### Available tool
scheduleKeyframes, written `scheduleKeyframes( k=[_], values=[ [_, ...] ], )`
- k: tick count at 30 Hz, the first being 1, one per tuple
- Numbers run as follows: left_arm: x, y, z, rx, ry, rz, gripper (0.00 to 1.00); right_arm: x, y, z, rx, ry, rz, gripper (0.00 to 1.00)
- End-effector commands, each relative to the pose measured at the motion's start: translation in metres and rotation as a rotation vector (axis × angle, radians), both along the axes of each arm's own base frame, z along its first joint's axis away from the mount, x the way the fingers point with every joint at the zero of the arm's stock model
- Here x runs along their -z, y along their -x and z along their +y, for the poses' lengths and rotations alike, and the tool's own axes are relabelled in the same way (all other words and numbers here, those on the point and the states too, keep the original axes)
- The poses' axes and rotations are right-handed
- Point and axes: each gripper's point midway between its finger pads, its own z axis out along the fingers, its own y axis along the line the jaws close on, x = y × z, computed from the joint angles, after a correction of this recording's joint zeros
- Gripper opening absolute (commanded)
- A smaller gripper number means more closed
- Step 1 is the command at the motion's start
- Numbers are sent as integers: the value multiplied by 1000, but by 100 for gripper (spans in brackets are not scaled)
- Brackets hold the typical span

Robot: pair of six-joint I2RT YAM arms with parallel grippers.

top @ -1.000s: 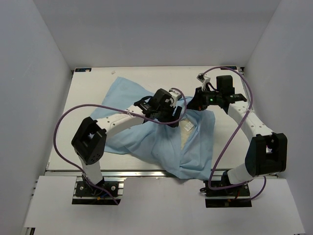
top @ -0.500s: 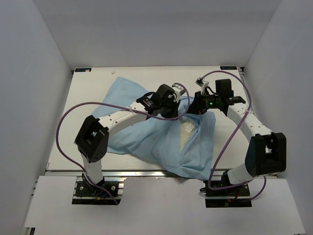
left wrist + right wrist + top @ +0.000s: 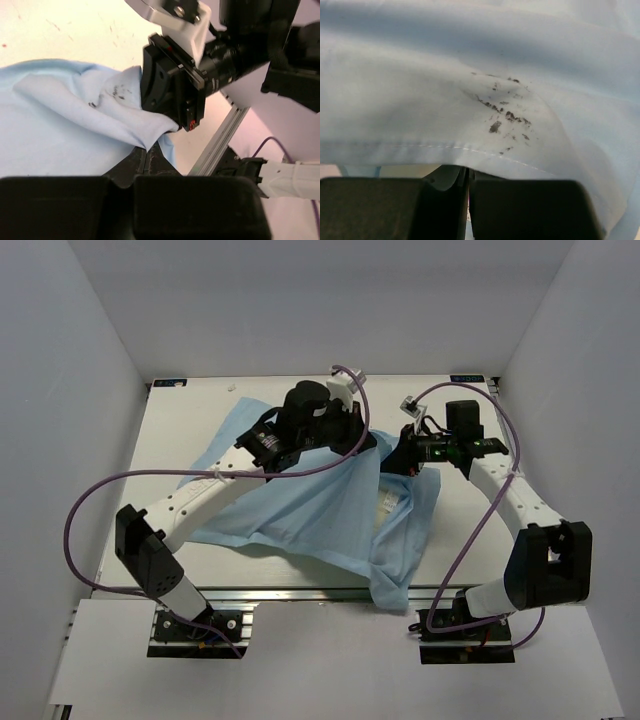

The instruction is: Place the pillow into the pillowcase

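White table (image 3: 180, 415): left gripper (image 3: 147, 156) and right gripper (image 3: 468, 176) pinch the pillowcase (image 3: 320, 510)

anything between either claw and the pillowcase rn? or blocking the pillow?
Nothing visible. The left claw and the right claw are both shut directly on the limp light blue fabric pillowcase, side by side at its far edge. The cream-white soft pillow shows only through the case's opening; the cloth covers the rest.

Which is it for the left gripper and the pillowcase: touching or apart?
Touching. The left wrist view shows the left gripper shut, with a fold of the pillowcase drawn down and pinched between its closed jaws.
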Motion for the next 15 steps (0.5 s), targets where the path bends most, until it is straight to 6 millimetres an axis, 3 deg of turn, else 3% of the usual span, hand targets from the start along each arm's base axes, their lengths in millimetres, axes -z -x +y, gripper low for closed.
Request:
scheduleKeyframes(
  k=[1, 4, 7, 11, 15],
  values=[
    [-62, -5, 10, -38, 158, -87, 0, -28, 22, 7, -93, -85, -58, 0],
    [-61, 8, -9, 70, 220, -28, 0, -32, 18, 10, -55, -91, -39, 0],
    [-59, 26, -30, 180, 264, 25, 0, -40, -2, 17, 8, -81, -74, 0],
    [-38, 50, -58, 264, 228, 73, 0, -69, -47, 15, 227, -132, -121, 0],
    [-24, 58, -56, 257, 200, 90, 0, -109, -90, -5, 432, -211, -199, 0]
  ],
)
